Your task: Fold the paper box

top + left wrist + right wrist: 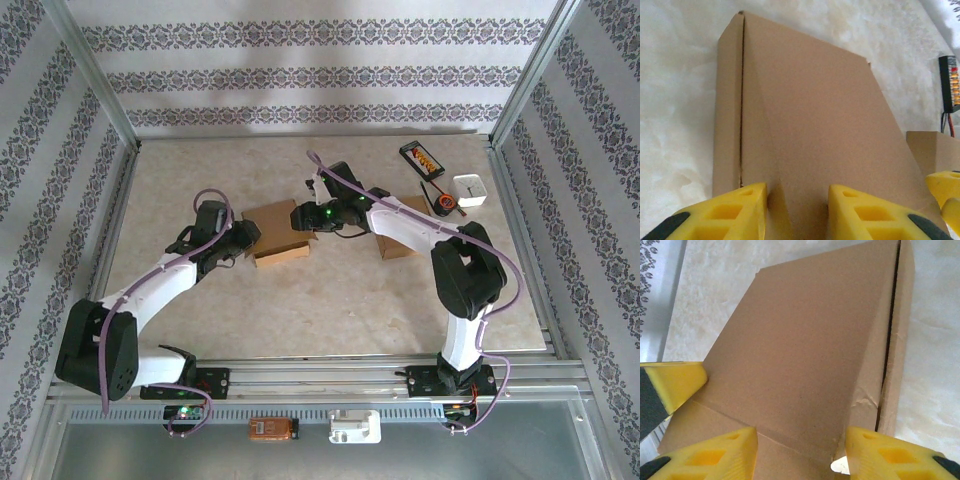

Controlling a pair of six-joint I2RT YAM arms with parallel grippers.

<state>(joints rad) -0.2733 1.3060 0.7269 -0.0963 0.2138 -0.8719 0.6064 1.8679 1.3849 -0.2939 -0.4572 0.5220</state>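
Between your left gripper [249, 240] and right gripper [311, 216], seen from above, the paper box [278, 232] lay formed, its lid lowered. Ahead of the left fingers [735, 212], apart and unclamped, a side seam [741, 100] gaped, not yet tucked. Ahead of the right fingers [895, 455], likewise spread, a crumpled corner [863, 402] showed, too fine to make out from above.

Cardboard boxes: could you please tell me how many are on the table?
2. One cardboard box lies centrally; the second box sits right of it, partly under the right arm. Others may be hidden.
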